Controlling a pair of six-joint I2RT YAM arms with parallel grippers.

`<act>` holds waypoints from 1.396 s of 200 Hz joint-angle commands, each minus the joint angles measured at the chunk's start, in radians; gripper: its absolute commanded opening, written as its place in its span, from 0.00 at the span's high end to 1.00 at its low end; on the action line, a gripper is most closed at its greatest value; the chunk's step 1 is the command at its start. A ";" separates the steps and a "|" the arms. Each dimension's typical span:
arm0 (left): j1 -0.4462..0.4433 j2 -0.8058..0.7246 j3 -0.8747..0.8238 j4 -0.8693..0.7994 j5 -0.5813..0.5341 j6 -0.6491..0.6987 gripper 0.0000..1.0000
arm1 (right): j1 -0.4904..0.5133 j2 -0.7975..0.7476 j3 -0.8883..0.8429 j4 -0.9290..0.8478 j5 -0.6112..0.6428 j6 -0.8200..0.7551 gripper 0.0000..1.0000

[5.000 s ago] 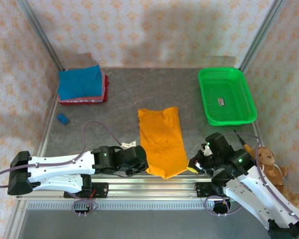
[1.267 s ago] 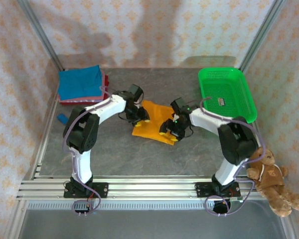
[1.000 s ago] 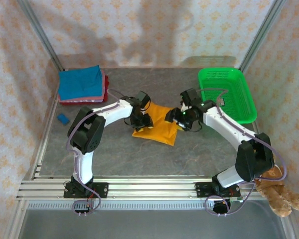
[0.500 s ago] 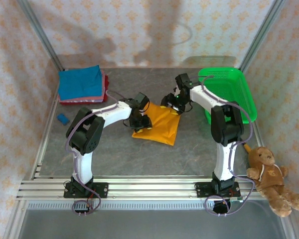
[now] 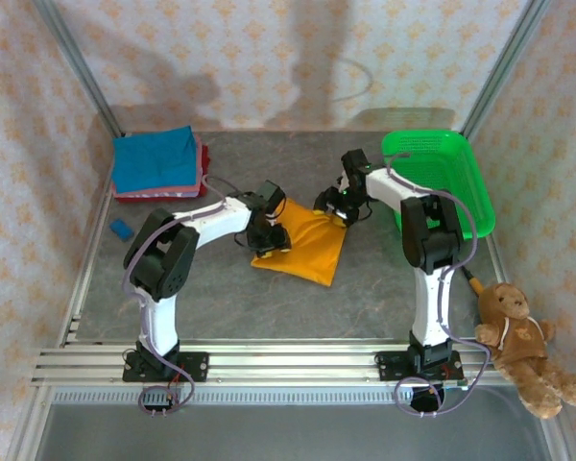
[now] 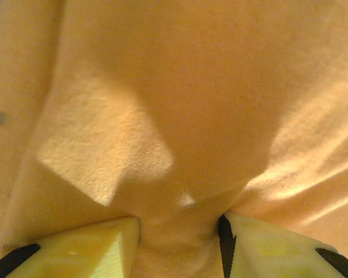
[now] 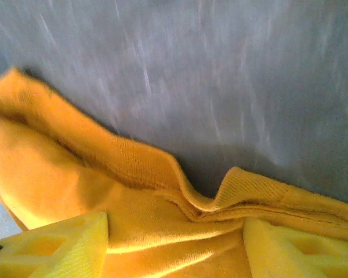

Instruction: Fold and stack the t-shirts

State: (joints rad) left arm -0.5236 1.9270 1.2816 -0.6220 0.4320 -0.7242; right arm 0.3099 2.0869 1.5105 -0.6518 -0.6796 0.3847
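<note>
Left gripper (image 5: 269, 229) apparently pinching, right gripper (image 5: 337, 204) part open, arms extended

Bright even overhead light, soft shadows on the back wall, blurred wrist close-ups

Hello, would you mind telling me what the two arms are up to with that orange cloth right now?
Both arms are working on the orange t-shirt, folded small at mid-table. The left gripper has cloth bunched between its fingers at the shirt's left edge; the right gripper straddles the shirt's far right edge. A stack of folded shirts, blue on top, waits in the far left corner. The orange one hasn't joined it yet.
</note>
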 commanded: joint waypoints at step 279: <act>0.182 0.050 0.272 -0.169 0.033 0.105 0.64 | 0.045 -0.238 -0.319 -0.032 0.069 -0.009 0.70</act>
State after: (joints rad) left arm -0.3210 1.9701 1.4960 -0.7837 0.4522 -0.6235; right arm 0.3573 1.8351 1.1984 -0.6979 -0.6243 0.3683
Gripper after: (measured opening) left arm 0.363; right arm 0.352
